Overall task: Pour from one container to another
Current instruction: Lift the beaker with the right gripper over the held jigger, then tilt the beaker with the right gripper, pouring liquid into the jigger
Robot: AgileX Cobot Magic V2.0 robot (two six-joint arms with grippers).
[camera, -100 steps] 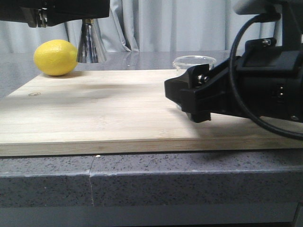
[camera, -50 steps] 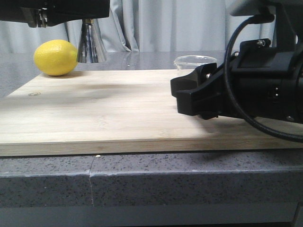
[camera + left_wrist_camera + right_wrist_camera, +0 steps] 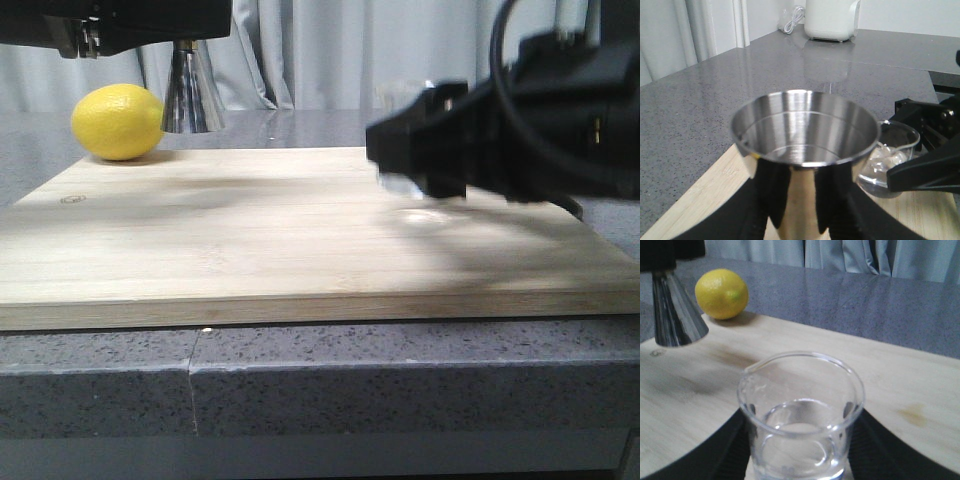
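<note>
Right gripper (image 3: 425,150): its dark fingers (image 3: 875,445) are clamped on either side of the glass beaker (image 3: 801,415), holding it upright and clear of the board.
Glass beaker: clear liquid sits in its lower part; the pouring lip points toward the lemon side.
Left gripper (image 3: 795,210): its fingers grip the steel jigger (image 3: 805,150) by the narrow middle, and the jigger hangs raised over the far left corner of the board.
Steel jigger: open cup upward, with the inside looking empty; the beaker is just beside it in the left wrist view.
Wooden board (image 3: 250,240): lies on the grey speckled surface (image 3: 300,390).
Lemon (image 3: 117,121): rests at the board's far left edge, beside the jigger.
</note>
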